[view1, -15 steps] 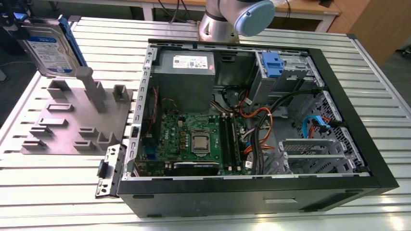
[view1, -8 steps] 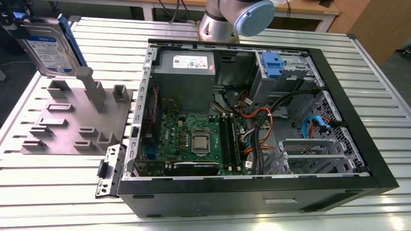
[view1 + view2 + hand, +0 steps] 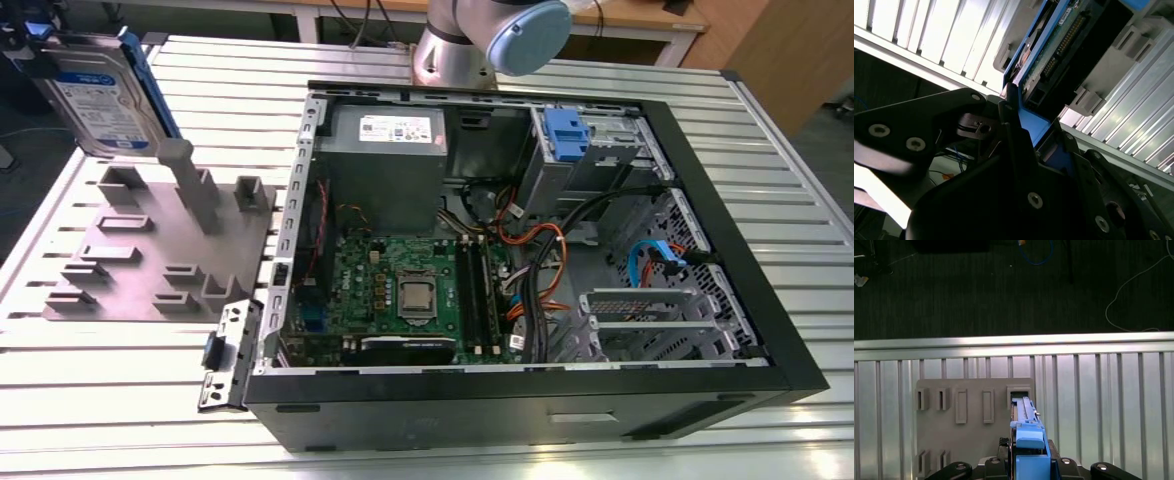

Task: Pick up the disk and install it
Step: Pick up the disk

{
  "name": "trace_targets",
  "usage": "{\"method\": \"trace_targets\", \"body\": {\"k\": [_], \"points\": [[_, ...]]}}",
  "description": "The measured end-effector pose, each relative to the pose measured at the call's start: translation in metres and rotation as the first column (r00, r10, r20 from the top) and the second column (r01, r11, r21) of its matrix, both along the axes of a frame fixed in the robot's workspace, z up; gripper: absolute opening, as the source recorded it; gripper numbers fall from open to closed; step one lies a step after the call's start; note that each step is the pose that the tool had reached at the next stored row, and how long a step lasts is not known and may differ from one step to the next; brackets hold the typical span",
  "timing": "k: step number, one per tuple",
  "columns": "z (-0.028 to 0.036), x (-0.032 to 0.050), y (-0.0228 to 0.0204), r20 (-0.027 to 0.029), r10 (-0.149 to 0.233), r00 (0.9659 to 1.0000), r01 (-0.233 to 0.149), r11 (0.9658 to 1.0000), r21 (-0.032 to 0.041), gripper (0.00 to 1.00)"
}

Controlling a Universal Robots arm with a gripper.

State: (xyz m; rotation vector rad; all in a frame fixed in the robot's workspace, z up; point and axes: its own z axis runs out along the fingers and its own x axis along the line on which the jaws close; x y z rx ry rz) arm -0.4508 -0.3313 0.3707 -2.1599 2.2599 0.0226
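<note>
Clamping the bright blue carrier frame from both sides, the black fingers (image 3: 1011, 130) of the gripper (image 3: 1036, 132) are closed on the disk (image 3: 1054, 52). In the second wrist view the disk's green circuit board and connector edge point away from the fingers. In the first wrist view the blue frame stands edge-on between the gripper's dark links, with the silver drive body running out beyond it.

The disk is held upright and slightly tilted above the grey fixture plate (image 3: 134, 270), over the plate's corner that lies farthest from the computer case's front. Its white-and-blue label faces the exterior view. Its lower edge comes down right by the top of the plate's tallest post (image 3: 187, 190); I cannot tell whether the two touch. In the first wrist view the drive's far end sits over a rectangular socket (image 3: 1019, 394) at the plate's edge.

The plate lies flat on the slatted aluminium tabletop (image 3: 747, 130), with rows of short upright posts. Just beside the plate, on the exterior view's right, an open black computer case (image 3: 707, 240) lies on its side, showing a green motherboard (image 3: 400, 290), a grey power supply (image 3: 387, 140) and orange and black cables. Behind the case's far edge in the exterior view stands the arm's silver base (image 3: 461, 50). Past the tabletop's rail, dark floor (image 3: 1004, 290) shows in the first wrist view.
</note>
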Motion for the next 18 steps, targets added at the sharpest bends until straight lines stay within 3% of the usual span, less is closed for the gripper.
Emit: {"method": "trace_targets", "body": {"k": [18], "points": [[0.0065, 0.0000, 0.0000, -0.0001, 0.000, 1.0000, 0.000, 1.0000, -0.0001, 0.37]]}}
